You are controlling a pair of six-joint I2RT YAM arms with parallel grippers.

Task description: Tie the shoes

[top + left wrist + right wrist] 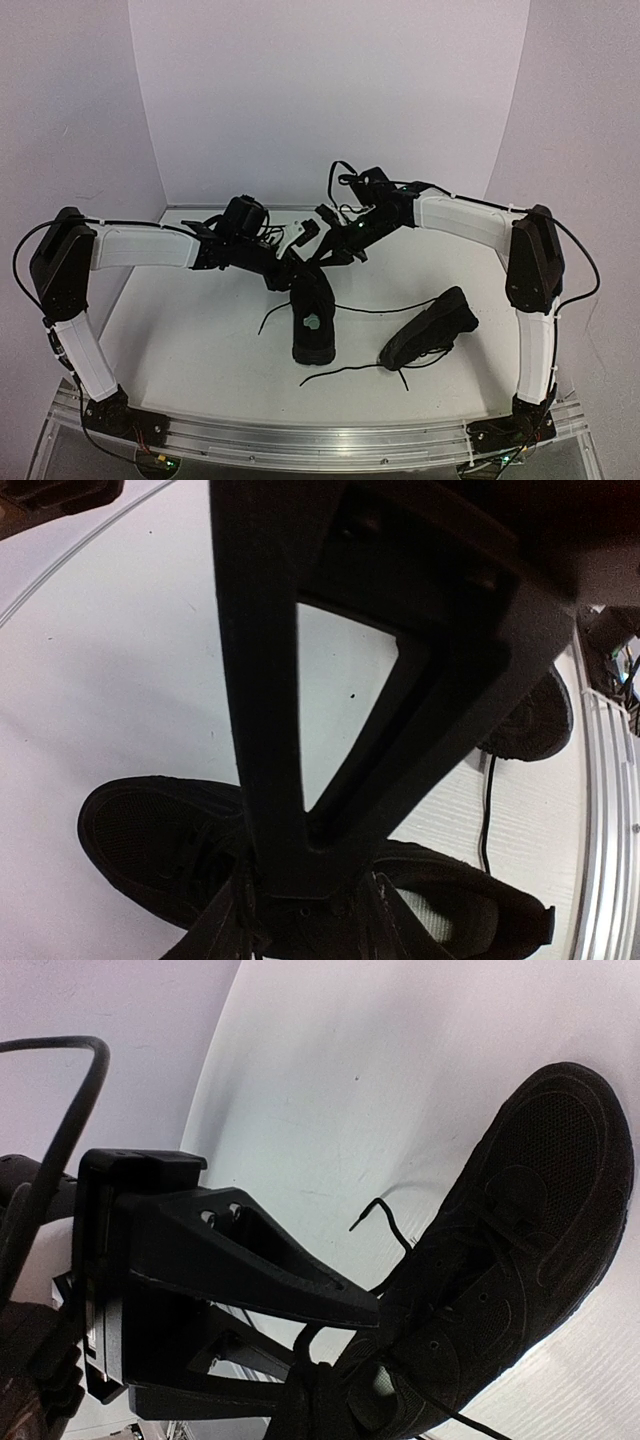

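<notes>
Firstly, landmark: the centre shoe (312,325), all black, is seen upright on its sole on the white table (190,340), with its heel turned toward the arm bases.
Insole: a pale insole patch (437,920) is shown inside the opening of the centre shoe, near the heel.
Other shoe: the other shoe (432,328), equally black, is found to the right of the centre shoe, apart from it and set at an angle to it.
Laces: one thin front lace (345,372) is laid on the table just before the heel of the centre shoe and runs toward the other shoe. A second, side lace (385,309) is stretched from the centre shoe across to the right.
Left gripper: the left gripper (300,875) is lowered onto the lacing of the centre shoe from the left. Its tips are lost against the black upper, so it cannot be told whether they are spread or pinching.
Right gripper: the right gripper (340,1355) is spread open at the lacing of the centre shoe, on its far right side. Whether a lace is lying between the fingers cannot be told.
</notes>
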